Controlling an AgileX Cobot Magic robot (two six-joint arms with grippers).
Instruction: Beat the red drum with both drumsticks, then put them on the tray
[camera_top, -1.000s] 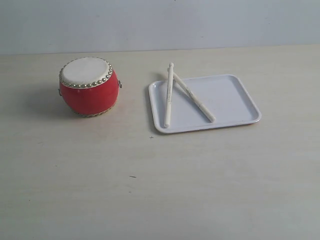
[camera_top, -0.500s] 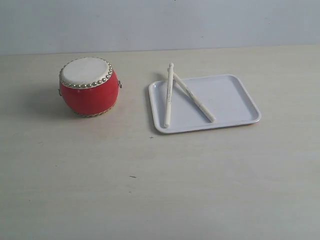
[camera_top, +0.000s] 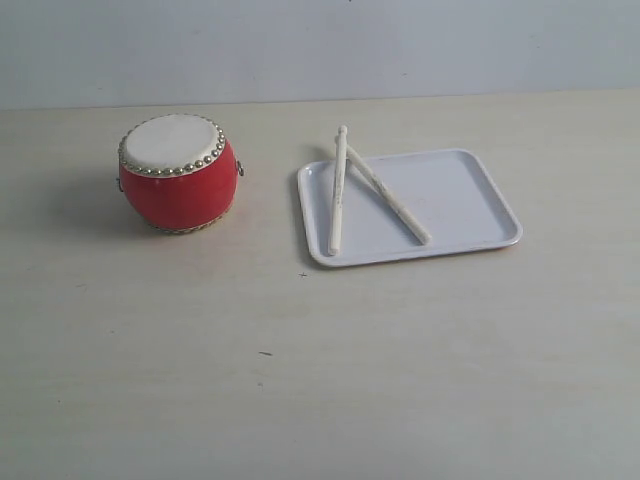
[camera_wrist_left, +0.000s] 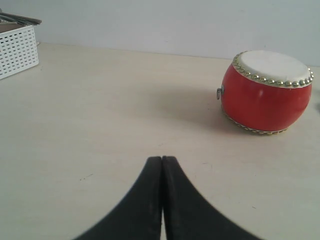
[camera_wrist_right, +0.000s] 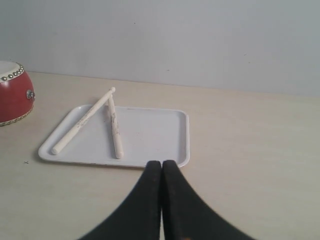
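Observation:
The red drum stands upright on the table at the left, cream skin up; it also shows in the left wrist view and partly in the right wrist view. Both drumsticks lie on the white tray, crossed near their far ends: one along the tray's left side, the other slanting toward the middle. The right wrist view shows them too. My left gripper is shut and empty, well short of the drum. My right gripper is shut and empty, well short of the tray. Neither gripper shows in the exterior view.
A white perforated basket stands at the table's edge, far from the drum, in the left wrist view. A pale wall runs behind the table.

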